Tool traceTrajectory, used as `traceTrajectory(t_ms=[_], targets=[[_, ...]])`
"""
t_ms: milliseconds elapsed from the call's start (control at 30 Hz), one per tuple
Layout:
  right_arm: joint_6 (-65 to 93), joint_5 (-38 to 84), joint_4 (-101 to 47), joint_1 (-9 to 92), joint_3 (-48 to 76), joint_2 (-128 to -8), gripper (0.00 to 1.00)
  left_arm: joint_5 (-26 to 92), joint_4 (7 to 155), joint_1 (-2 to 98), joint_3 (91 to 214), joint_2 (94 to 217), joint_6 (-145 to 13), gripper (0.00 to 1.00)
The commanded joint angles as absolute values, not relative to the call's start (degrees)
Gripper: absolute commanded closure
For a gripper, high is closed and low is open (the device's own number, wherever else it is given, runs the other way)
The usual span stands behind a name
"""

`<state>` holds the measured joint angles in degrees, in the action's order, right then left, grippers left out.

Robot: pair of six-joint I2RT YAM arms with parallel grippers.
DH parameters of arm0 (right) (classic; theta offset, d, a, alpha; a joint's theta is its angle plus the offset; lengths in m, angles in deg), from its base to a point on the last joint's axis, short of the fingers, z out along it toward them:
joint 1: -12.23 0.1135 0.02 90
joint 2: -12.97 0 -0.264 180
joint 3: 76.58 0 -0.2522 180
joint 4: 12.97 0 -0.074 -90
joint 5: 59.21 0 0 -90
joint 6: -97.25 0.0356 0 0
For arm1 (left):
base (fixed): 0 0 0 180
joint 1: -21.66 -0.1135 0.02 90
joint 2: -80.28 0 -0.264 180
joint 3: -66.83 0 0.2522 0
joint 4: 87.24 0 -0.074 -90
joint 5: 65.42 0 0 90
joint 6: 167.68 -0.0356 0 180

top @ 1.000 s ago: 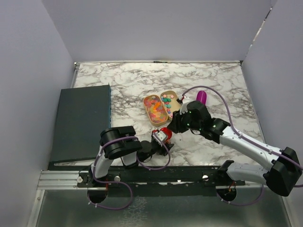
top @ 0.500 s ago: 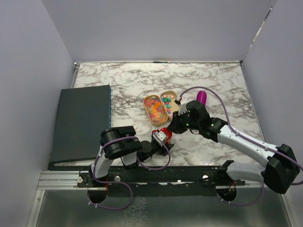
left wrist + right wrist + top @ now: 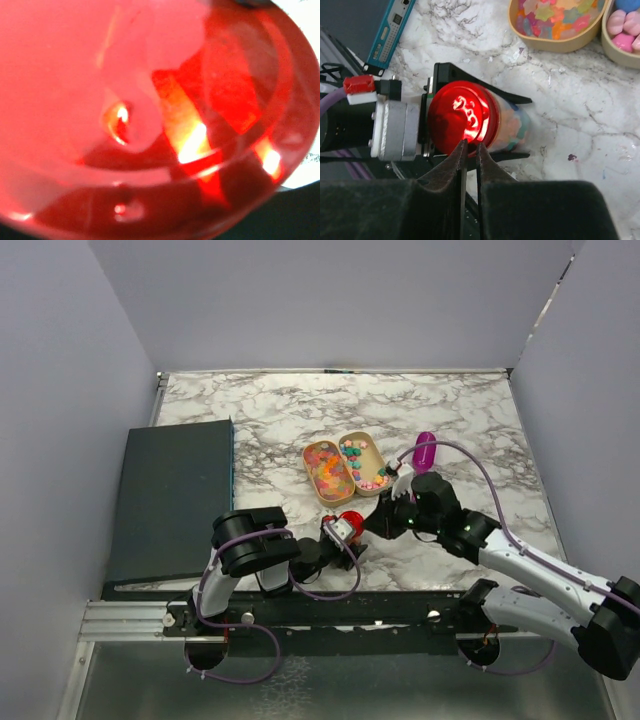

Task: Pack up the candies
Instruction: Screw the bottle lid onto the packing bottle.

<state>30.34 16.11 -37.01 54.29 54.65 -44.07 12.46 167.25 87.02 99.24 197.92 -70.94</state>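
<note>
Left gripper (image 3: 522,128): clamped on clear jar (image 3: 509,125), one black finger (image 3: 512,95) each side, jar lying along them, red lid (image 3: 462,117) at wrist end and filling left wrist view. Right gripper (image 3: 470,146): narrow, thin slit only, nothing seen in it, tips at near rim of lid. Candies (image 3: 514,134) inside jar, pastel, part-filling it. More in two tan oval trays just beyond jar: gummies in nearer tray (image 3: 555,46), pink and teal pebbles in farther tray (image 3: 619,57). Likely handling: candies light, hard, tiny, prone to roll and scatter, so better scooped than pinched. Jar rigid, smooth, probably slippery, best held round body; lid glossy, take at rim. Purple scoop (image 3: 424,450) beyond jar, right of trays, apart. Rail (image 3: 300,618) close on near side of jar. Dark box (image 3: 170,495) well left. Open marble table (image 3: 470,410) right of jar and far past trays up to back wall (image 3: 330,300).
</note>
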Motion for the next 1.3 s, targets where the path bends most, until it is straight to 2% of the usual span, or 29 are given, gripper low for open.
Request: traceTrajectory(t_ms=[0,233,433,567,900,1267], targets=[[34.09,11.21,-45.3,57.02,58.18,-40.41,0.89,14.6,179.72,86.61,97.01,203.26,-65.0,0.69],[35.48,15.85,-49.89,58.46,56.66,-34.71,0.88,14.85,179.13,86.61,97.22,203.17,-65.05,0.7],[33.6,27.84,-54.23,58.37,50.24,-34.49,0.62,14.84,179.06,86.61,96.89,203.06,-65.05,0.7],[31.52,32.45,-52.72,58.36,46.88,-38.99,0.55,14.83,179.04,86.62,96.94,203.08,-65.16,0.7],[27.53,25.62,-43.9,56.64,40.19,-52.04,0.55,15.45,178.94,86.61,96.94,203.06,-65.07,0.7],[27.0,19.03,-39.93,54.77,42.69,-57.08,0.6,15.57,178.87,86.61,96.79,202.79,-65.12,0.71]])
